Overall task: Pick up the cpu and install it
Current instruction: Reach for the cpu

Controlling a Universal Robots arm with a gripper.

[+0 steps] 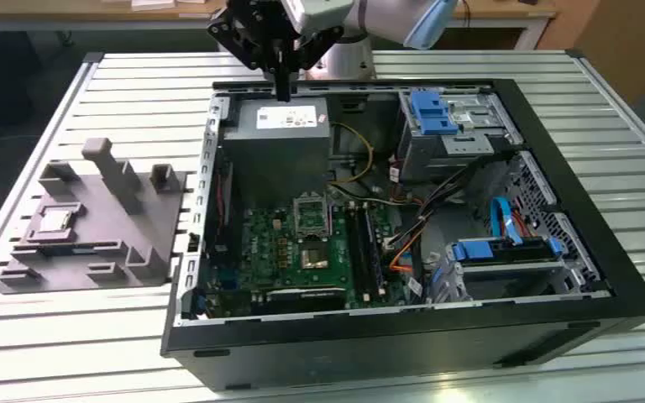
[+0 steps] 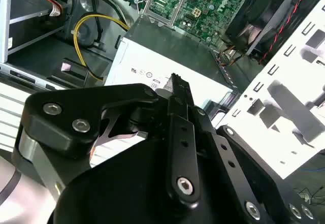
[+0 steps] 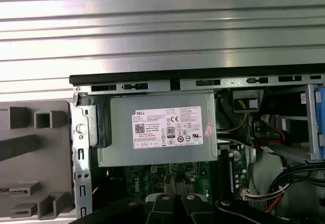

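Exterior view, left to right. The moulded grey tray [image 1: 132, 252] is lying on the slatted table [image 1: 87, 344], at 9 o'clock from the open computer case [image 1: 412, 344]. The cpu [image 1: 54, 222] is sitting flat in a recess of that tray with its metal lid up, well apart from the gripper [image 1: 285, 92].

The gripper is hanging at 11 o'clock over the case, above the power supply [image 1: 278, 138]. Its fingers are pressing together and carrying nothing.

At 6 o'clock from the power supply, the motherboard [image 1: 283, 260] is showing its socket [image 1: 312, 215], which is looking empty. A blue drive bracket [image 1: 429, 113] is sitting at 1 o'clock in the case.

Judgement: the cpu is likely handling as light, stiff and thin. Its lid is probably slippery and its underside fragile. Two opposite rim edges are looking like the place to take hold, keeping it level.
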